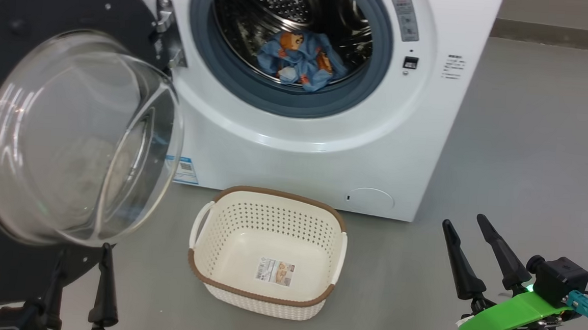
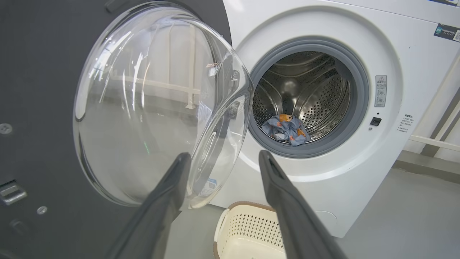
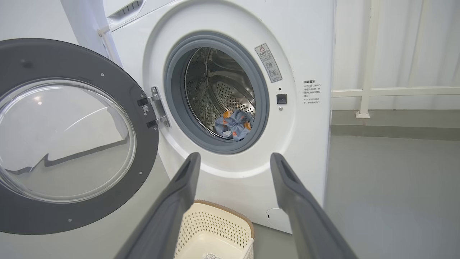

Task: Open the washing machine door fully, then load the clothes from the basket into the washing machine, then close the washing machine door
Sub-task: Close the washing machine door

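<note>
The white washing machine (image 1: 325, 151) stands with its black door (image 1: 38, 11) swung wide to the left, glass bowl (image 1: 76, 136) bulging toward me. Light-blue clothes (image 1: 300, 58) with orange figures lie in the steel drum, also clothes (image 2: 286, 129) and clothes (image 3: 233, 124). The cream basket (image 1: 266, 286) sits on the floor before the machine, a paper label on its bare bottom. My left gripper (image 1: 82, 254) is open just below the door. My right gripper (image 1: 466, 221) is open at the lower right, apart from the basket. Both hold nothing.
Grey floor (image 1: 530, 149) spreads to the right of the machine. A white railing (image 3: 395, 91) and wall stand behind on the right. The open door overhangs the floor at the left, close above my left fingers (image 2: 169, 187).
</note>
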Motion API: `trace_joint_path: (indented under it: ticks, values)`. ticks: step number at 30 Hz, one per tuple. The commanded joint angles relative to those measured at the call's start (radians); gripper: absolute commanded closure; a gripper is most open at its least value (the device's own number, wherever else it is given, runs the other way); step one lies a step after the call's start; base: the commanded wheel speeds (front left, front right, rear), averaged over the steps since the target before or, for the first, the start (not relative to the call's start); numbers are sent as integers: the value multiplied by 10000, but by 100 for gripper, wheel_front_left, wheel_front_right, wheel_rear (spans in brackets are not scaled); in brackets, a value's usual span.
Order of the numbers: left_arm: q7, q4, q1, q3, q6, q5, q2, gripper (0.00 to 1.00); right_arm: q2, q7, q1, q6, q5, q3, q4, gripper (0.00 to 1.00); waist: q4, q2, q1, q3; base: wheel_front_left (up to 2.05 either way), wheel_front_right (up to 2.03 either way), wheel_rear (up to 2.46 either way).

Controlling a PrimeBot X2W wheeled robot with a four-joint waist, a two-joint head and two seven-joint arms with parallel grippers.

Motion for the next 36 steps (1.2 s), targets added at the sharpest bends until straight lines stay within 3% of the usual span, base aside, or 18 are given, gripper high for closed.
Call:
trace_joint_path:
  ticks: [1, 16, 36]
  values:
    - [-82, -207, -152, 355, 99, 113, 222, 0, -101, -48, -29, 27, 38, 194, -206, 0, 229, 0, 0, -43, 0, 0, 0]
    - [-82, -228, -94, 483, 493, 509, 218, 0, 88, -48, -57, 27, 34, 306, -188, 0, 1378, 0, 0, -80, 0, 0, 0]
    - [21, -152, 29, 349, 703, 505, 292, 0, 122, -48, 28, 27, 71, 494, -101, 0, 2800, 0, 0, -271, 0, 0, 0]
